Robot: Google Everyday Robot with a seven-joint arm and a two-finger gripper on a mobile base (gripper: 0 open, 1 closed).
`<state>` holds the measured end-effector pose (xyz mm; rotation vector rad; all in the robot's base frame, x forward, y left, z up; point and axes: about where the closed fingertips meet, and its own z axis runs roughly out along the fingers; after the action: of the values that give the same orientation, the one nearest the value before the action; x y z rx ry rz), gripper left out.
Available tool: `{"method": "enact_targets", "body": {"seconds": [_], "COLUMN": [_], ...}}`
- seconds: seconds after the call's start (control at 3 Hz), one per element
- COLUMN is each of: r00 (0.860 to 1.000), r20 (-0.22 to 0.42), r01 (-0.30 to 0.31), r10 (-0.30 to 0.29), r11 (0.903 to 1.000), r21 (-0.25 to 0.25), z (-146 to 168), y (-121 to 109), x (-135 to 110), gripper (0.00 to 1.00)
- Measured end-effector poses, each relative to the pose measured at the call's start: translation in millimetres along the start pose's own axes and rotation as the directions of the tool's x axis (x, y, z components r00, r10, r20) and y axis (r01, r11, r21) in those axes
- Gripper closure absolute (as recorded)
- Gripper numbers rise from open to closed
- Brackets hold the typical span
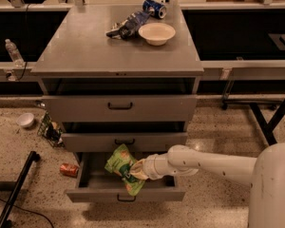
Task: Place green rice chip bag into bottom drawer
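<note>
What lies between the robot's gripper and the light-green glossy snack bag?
Nothing, in the camera view: the gripper, above the open grey metal bottom drawer, grips the light-green snack bag directly.

The gripper [137, 169], cased in smooth pale plastic, hangs over the matt grey metal bottom drawer [126, 194], clamped on the glossy, crinkled green rice chip bag [118, 164]. Well above it, a smooth white bowl [156, 33] and a shiny blue can [155, 8] sit on the dull grey cabinet top [85, 51]. Beneath it lies a speckled stone floor [213, 209].

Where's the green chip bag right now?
The green rice chip bag is low in the middle of the camera view, gripped by the claw over the open bottom drawer.
</note>
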<state>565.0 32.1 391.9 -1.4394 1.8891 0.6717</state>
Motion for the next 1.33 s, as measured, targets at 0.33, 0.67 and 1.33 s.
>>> {"method": "enact_targets", "body": {"seconds": [0.33,0.67,1.33], "r00": [0.999,0.998,0.997], "r20": [-0.045,-0.068,-0.067], "r01": [0.008,0.019,0.039], "r10": [-0.008,-0.018,-0.035], "r11": [1.0000,0.9998,0.9975], "r21": [-0.006,0.005,0.059], "z": [17.8,24.3,35.2], "y": [-13.2,-31.2,-58.6], "x": [37.2,53.7,71.6], "gripper": [1.00,1.00,0.82]}}
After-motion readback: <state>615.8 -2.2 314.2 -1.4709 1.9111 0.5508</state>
